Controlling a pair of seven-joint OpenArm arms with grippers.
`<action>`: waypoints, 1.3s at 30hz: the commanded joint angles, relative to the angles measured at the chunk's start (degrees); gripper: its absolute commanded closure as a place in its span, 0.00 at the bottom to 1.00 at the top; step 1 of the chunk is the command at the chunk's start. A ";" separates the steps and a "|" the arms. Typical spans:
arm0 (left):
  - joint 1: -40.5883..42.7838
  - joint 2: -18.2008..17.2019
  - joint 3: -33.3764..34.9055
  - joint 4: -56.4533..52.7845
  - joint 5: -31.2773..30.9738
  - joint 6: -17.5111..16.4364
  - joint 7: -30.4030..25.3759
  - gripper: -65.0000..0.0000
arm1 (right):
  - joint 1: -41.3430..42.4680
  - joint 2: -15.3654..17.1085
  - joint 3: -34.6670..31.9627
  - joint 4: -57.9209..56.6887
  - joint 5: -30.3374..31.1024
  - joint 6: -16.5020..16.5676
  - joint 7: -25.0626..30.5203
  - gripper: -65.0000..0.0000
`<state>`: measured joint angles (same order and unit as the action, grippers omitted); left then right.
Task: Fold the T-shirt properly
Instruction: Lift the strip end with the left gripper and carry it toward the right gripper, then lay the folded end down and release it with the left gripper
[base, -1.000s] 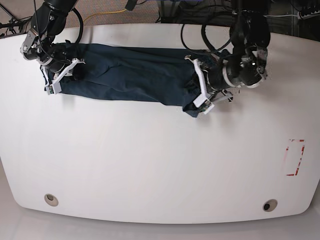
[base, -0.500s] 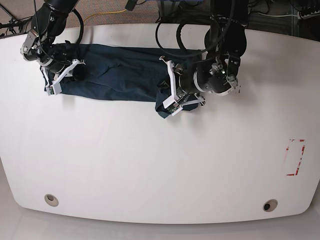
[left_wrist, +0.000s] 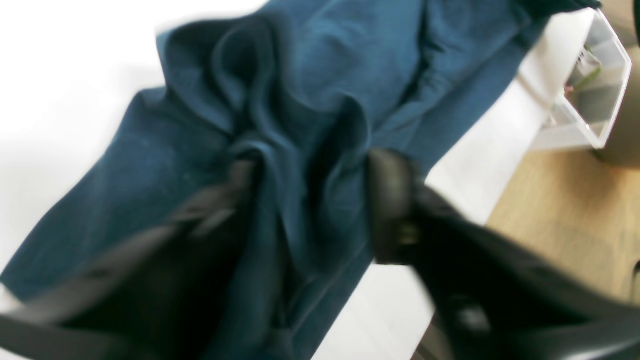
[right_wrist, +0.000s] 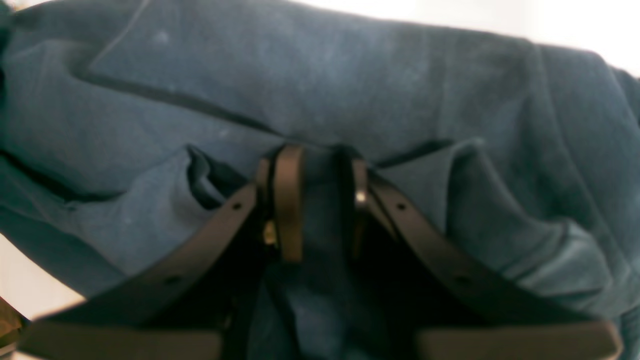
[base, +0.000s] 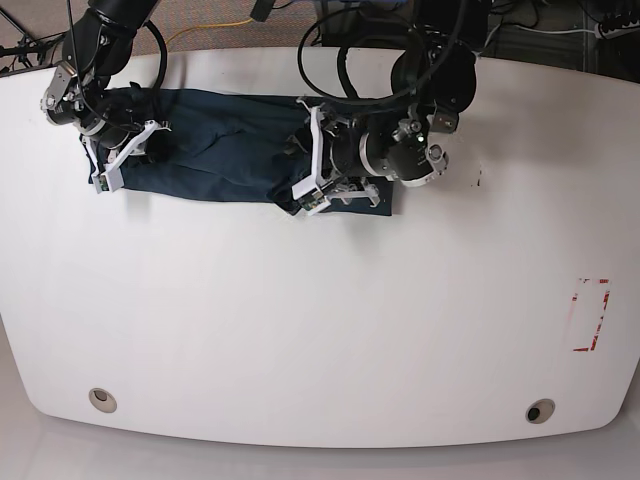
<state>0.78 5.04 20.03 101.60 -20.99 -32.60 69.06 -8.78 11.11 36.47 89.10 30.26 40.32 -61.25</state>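
The left gripper (base: 300, 170) stands with jaws parted around soft, wrinkled navy-teal cotton — it carried that end toward the right gripper before opening. The right gripper (right_wrist: 315, 200) pinches the T-shirt (base: 220, 140), which lies bunched along the upper left of the smooth white table (base: 320, 330).

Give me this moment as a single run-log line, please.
T-shirt: partly folded on table | left pincer: open, astride bunched cloth | right pincer: shut on T-shirt
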 joint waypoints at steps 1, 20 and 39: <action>-1.87 0.72 2.25 1.65 -1.12 -0.15 0.44 0.41 | 0.29 0.62 0.15 0.35 -0.68 -0.32 -0.59 0.81; -3.55 -4.55 -16.56 12.29 -7.18 -0.50 6.94 0.41 | 1.43 0.53 0.15 0.35 -0.59 -0.32 -0.77 0.81; -4.78 -9.65 -27.37 -0.37 -6.83 -0.06 0.53 0.90 | 1.87 -0.35 0.15 0.26 -0.68 -0.32 -0.77 0.81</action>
<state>-2.61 -4.38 -7.22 101.69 -26.79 -32.64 70.89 -7.22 10.24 36.53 88.66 29.82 40.07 -61.67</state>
